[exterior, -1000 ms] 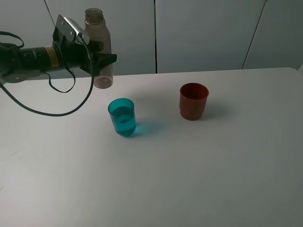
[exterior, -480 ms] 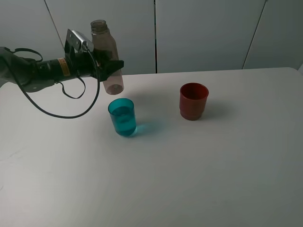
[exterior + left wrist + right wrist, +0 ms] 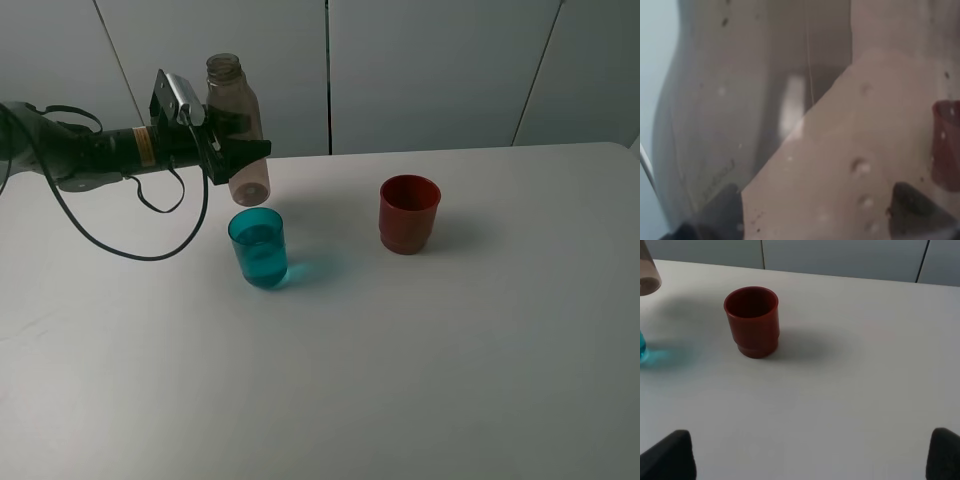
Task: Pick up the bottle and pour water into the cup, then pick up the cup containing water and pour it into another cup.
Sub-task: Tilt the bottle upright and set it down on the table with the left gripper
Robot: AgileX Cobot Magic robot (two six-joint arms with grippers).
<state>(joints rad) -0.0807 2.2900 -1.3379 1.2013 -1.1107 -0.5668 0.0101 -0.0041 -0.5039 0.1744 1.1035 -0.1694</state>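
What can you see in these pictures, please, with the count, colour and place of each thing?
bottle: one, clear grey-tinted, uncapped, held off the table, tilted, behind the teal cup
teal cup: one, translucent teal, standing left of the middle
red cup: one, dark red, standing apart, right of the teal cup
table: one, white
wall: pale grey panels, behind
left gripper: black, shut on the bottle
right gripper: dark fingertips, open, near the red cup
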